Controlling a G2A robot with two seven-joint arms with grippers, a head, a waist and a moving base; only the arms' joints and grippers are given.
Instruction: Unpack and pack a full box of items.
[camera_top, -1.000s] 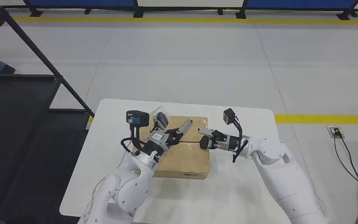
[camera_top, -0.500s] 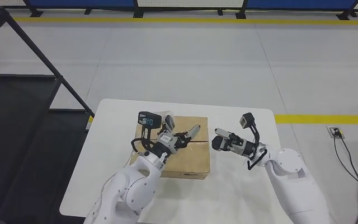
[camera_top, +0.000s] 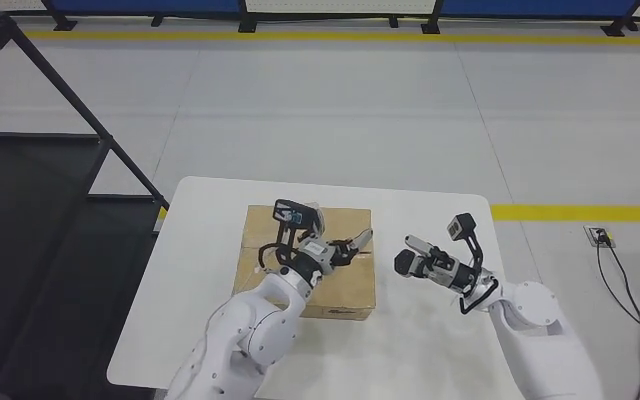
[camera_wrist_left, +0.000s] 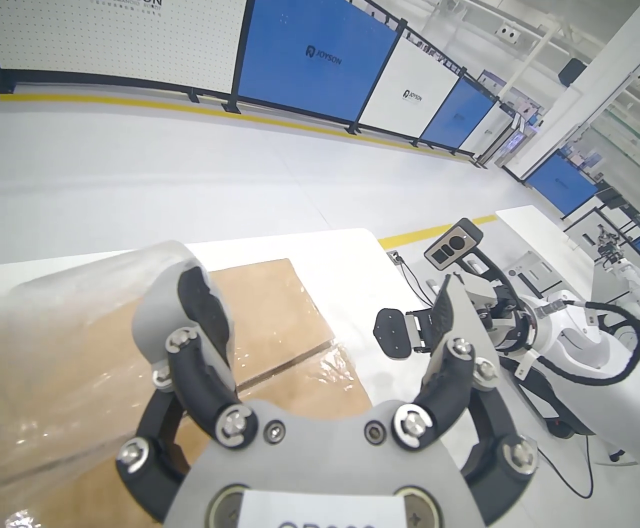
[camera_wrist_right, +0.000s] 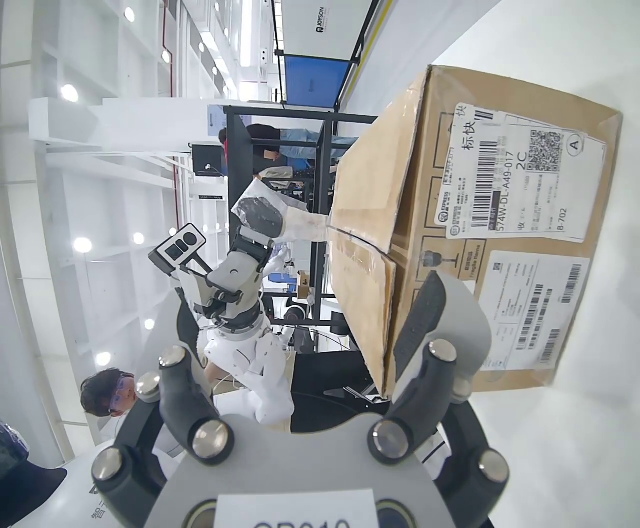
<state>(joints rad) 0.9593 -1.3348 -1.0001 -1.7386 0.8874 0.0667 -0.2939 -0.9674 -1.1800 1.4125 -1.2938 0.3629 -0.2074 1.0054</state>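
Top view is showing the box (camera_top: 345, 225) sitting closed on the tabletop (camera_top: 430, 330). It is brown cardboard, its flaps meeting at a seam under shiny clear tape (camera_wrist_right: 306, 222), with printed labels (camera_wrist_right: 515, 180) covering one side. Left tool (camera_top: 352, 245) is hanging over the box top near that seam, fingers spread, a strip of tape apparently clinging to one finger. Right tool (camera_top: 405, 255) is hovering just off the labelled side, spread wide and holding nothing. Trouble is likely coming from the sticky strip: it may be refusing to release, dragging the unbraced box askew, or tearing short and leaving the flaps sealed.
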